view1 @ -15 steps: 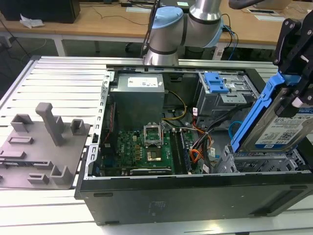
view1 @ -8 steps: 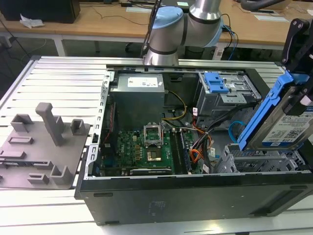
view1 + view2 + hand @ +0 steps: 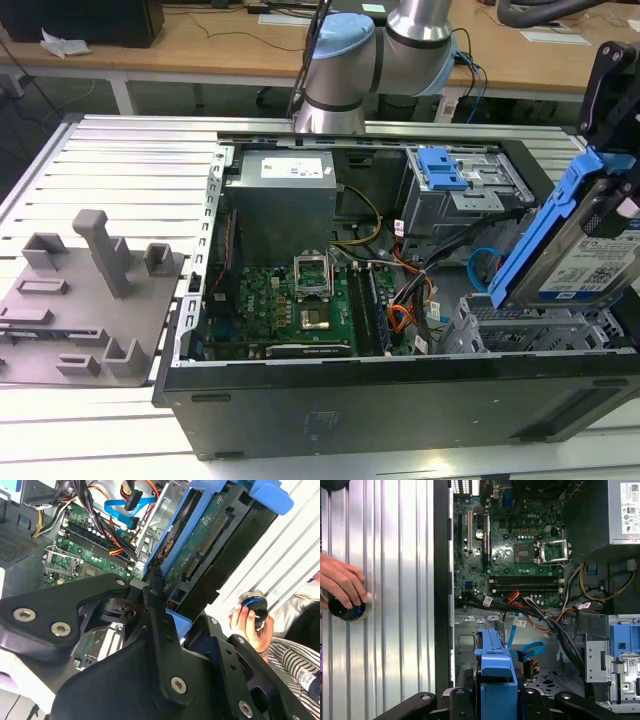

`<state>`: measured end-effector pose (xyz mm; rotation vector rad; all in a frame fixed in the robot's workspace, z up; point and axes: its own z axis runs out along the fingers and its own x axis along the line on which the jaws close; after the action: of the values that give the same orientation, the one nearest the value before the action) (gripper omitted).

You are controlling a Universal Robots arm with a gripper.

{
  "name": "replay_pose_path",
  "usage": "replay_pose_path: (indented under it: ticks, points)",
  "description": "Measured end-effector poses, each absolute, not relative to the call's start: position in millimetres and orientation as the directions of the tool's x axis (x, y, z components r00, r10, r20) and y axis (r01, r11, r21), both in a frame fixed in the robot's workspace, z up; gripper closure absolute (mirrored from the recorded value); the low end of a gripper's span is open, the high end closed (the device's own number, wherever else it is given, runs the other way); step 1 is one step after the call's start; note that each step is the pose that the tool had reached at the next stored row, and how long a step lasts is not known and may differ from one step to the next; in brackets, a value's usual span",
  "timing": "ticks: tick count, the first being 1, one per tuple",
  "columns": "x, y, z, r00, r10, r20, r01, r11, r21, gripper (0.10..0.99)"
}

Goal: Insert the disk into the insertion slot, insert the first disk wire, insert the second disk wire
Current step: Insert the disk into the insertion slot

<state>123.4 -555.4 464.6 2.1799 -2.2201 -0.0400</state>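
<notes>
Disk | jaws clamped on it, tilted over insertion slot | first wrist view: hand on knob

Wooden desk (behind), ribbed metal table

Exterior view: bright, even light from above; ribbed metal table pale with glare; computer case front wall near black, interior dim; soft short shadows beside grey fixture; blue frame of disk vivid. Second wrist view: table blown out white, perhaps daylight. First wrist view: table ribs streaked with sheen; motherboard evenly lit.
</notes>
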Motion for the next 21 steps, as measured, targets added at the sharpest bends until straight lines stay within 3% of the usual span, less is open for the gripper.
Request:
replay_pose_path:
  ticks: [21]
  points:
    - [119,-549,443,-0.018,-1.0,-0.002,-0.999,0.018,0.041,0.722]
